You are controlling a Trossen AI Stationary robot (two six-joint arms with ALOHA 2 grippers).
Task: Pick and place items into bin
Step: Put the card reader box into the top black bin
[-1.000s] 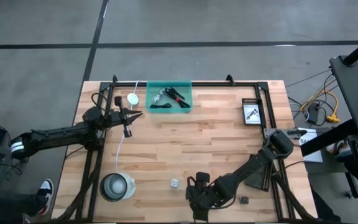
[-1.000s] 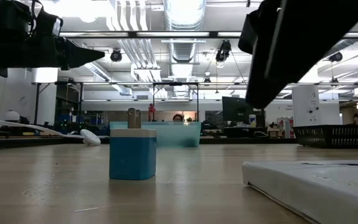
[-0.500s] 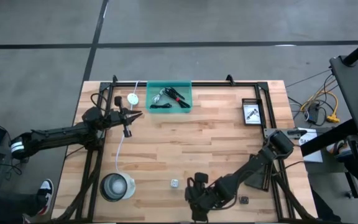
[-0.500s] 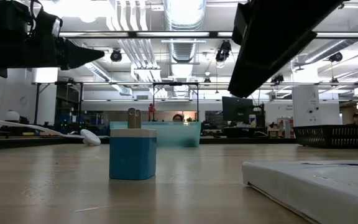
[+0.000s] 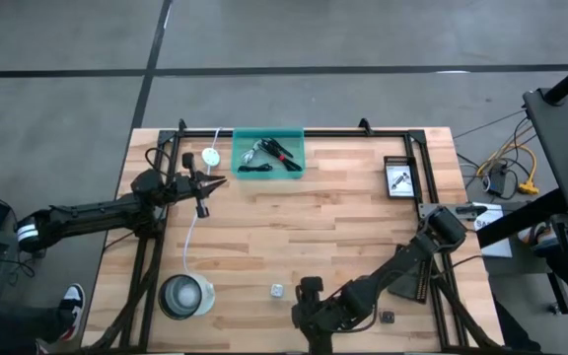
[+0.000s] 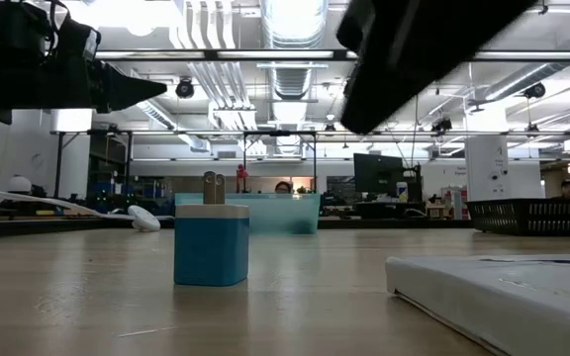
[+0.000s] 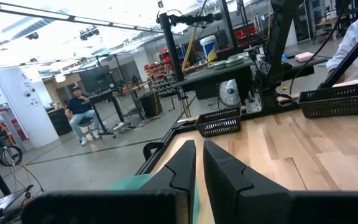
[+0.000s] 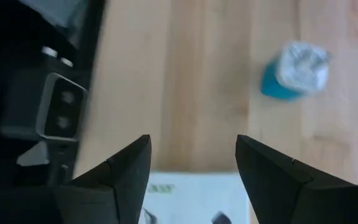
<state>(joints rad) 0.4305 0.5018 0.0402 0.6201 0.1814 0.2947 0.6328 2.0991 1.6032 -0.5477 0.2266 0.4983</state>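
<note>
A small blue block with a silvery top [image 5: 277, 291] stands on the wood near the near edge; it also shows in the low view [image 6: 211, 243] and the right wrist view [image 8: 291, 73]. A white printed card [image 6: 498, 292] lies flat close by, and its edge [image 8: 194, 190] shows below my right gripper [image 8: 193, 163]. That gripper [image 5: 309, 304] hangs open over the card, right of the block. The teal bin [image 5: 268, 153] at the far edge holds black cables and a whitish one. My left gripper [image 5: 208, 186] waits shut in the air at the table's left [image 7: 199, 168].
A white round container [image 5: 185, 296] stands at the near left. A white disc [image 5: 210, 156] with its cord lies left of the bin. A black perforated basket [image 5: 399, 177] sits at the far right. A small dark piece [image 5: 387, 318] lies near the right arm.
My right arm has drifted a little toward the table's left along the near edge; in the low view its dark bulk has slid leftward overhead. The block, card and bin have stayed put.
</note>
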